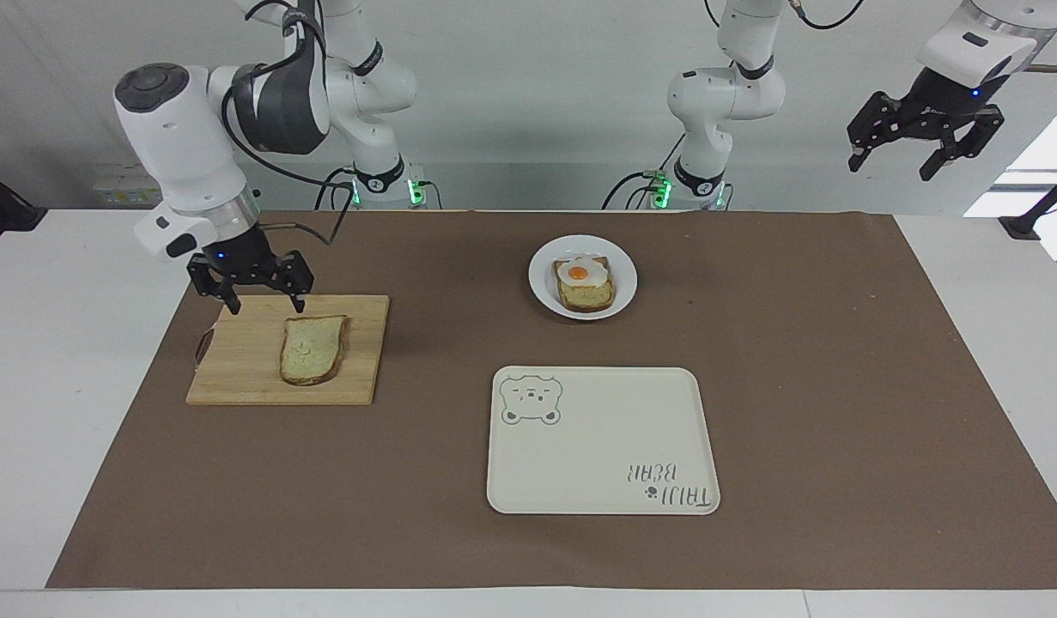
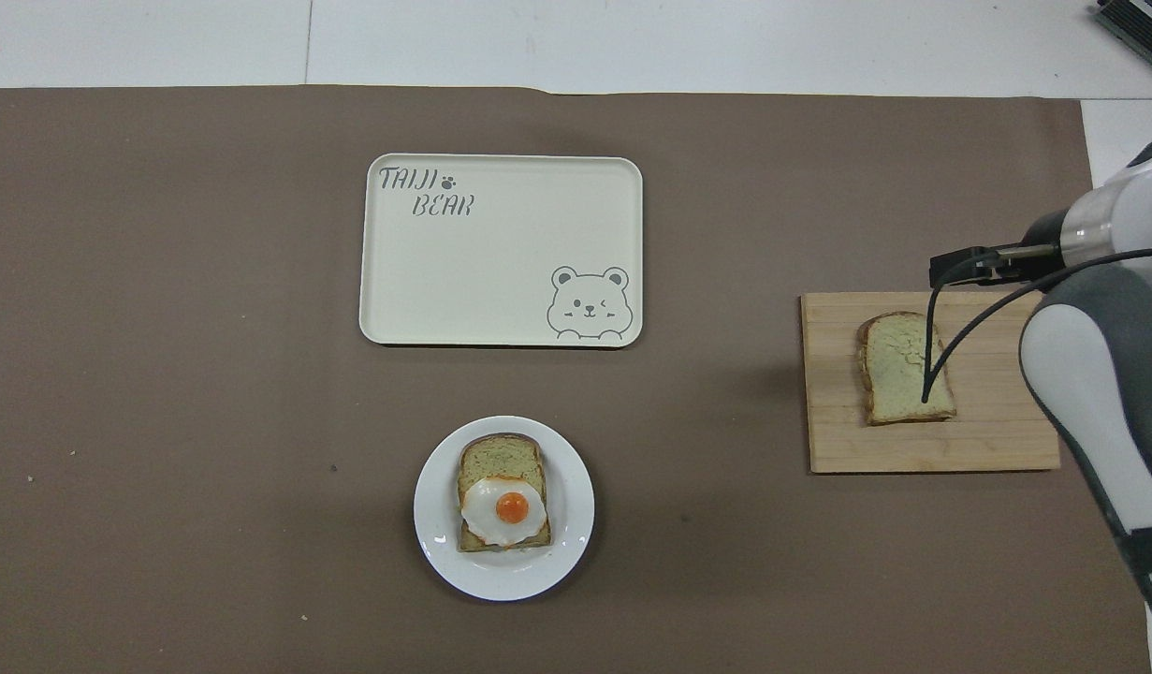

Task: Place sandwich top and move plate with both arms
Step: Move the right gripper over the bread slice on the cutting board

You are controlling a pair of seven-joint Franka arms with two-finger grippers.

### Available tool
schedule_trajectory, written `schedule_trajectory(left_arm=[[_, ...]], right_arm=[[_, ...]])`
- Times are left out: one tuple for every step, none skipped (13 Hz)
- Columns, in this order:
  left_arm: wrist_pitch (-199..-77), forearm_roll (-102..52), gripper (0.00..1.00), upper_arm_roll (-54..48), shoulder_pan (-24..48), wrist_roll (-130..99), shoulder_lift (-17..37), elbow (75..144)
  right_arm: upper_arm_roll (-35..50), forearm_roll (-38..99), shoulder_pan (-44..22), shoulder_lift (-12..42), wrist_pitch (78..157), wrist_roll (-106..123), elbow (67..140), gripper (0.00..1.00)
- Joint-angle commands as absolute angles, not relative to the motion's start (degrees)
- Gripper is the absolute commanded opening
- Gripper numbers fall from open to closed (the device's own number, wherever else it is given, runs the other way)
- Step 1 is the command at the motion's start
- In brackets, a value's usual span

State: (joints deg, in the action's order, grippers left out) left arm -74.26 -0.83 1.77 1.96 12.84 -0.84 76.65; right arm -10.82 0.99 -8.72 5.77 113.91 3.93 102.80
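The right arm's black two-finger claw [image 1: 253, 300] hangs with its fingers spread wide and nothing between them, over the edge of the rectangular wooden cutting board [image 1: 236, 378] farthest from the robots, at the right arm's end of the brown-covered surface [image 1: 837, 386]. The task's thing, the plain pale speckled bread slice with a brown crust [image 1: 312, 349], lies flat on that board; in the facing view it sits at about four o'clock from the claw, close but apart from it. To do this pickup well, the claw should probably shift toward the slice, line its fingers up across the narrower width of the crust, then descend low enough to catch the edges without pressing into the soft crumb. A gentle squeeze seems wise, since bread may bend or tear. The small round white plate [image 1: 541, 296], carrying the bread slice with a fried egg [image 1: 584, 283], stands well apart toward the middle, nearer the robots than the cream rectangular tray with a bear drawing [image 1: 605, 442]. The left arm's claw [image 1: 923, 150] waits raised, fingers apart and empty, beyond the left arm's end of the surface.
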Motion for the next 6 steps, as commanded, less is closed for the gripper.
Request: schedule_trajectory(left_arm=[[-73.8, -1.0, 1.00, 1.5, 1.5, 12.7, -2.1, 78.0], [-73.8, -1.0, 1.00, 1.6, 1.5, 12.7, -2.1, 78.0], [-73.9, -1.0, 1.00, 1.6, 1.4, 12.7, -2.1, 78.0], [-73.8, -1.1, 1.00, 1.6, 1.4, 12.7, -2.1, 78.0], [-73.8, -1.0, 1.00, 1.6, 1.4, 12.7, -2.1, 78.0], [-73.8, -1.0, 1.00, 1.6, 1.4, 12.7, -2.1, 78.0]], right_arm=[[-10.5, 2.5, -7.5, 8.6, 119.4, 5.8, 105.2, 1.00], [-10.5, 2.5, -7.0, 8.7, 121.1, 5.8, 105.9, 1.00], [-10.5, 2.5, -6.5, 9.3, 121.1, 5.9, 106.2, 1.00], [-10.5, 2.5, -5.0, 10.4, 121.5, 6.3, 107.1, 1.00], [-10.5, 3.9, -3.5, 11.2, 122.9, 7.8, 108.5, 1.00], [-10.5, 6.7, -2.2, 11.3, 124.4, 10.7, 109.8, 1.00]])
